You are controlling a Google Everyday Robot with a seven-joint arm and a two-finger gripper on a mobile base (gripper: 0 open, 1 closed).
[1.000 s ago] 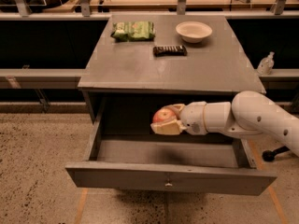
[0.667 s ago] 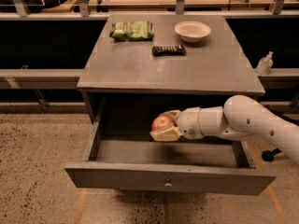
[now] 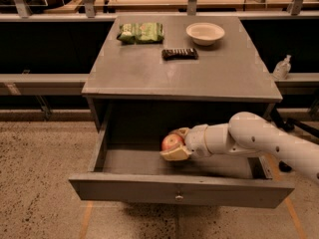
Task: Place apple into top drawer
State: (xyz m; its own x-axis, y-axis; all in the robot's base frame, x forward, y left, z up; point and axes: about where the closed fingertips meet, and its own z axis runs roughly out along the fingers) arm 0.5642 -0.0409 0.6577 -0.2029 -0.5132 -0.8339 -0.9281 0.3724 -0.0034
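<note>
The top drawer (image 3: 179,192) is pulled open below the grey cabinet top; its flat front panel has a small round metal knob at the centre. My gripper (image 3: 174,144) reaches in from the right on a white arm and is opening around the apple (image 3: 172,142), red with yellowish patches. The apple is just above the drawer floor, near the middle of the drawer. The lower finger (image 3: 174,155) sits under the apple and the upper finger curls over its top.
On the cabinet top (image 3: 139,73) lie a green snack bag (image 3: 141,32), a dark snack bar (image 3: 179,54) and a white bowl (image 3: 205,33). A small bottle (image 3: 282,67) stands on the rail at right. Speckled floor surrounds the cabinet.
The arm has lowered, carrying the apple lower into the open drawer. The items on the cabinet top have not moved.
</note>
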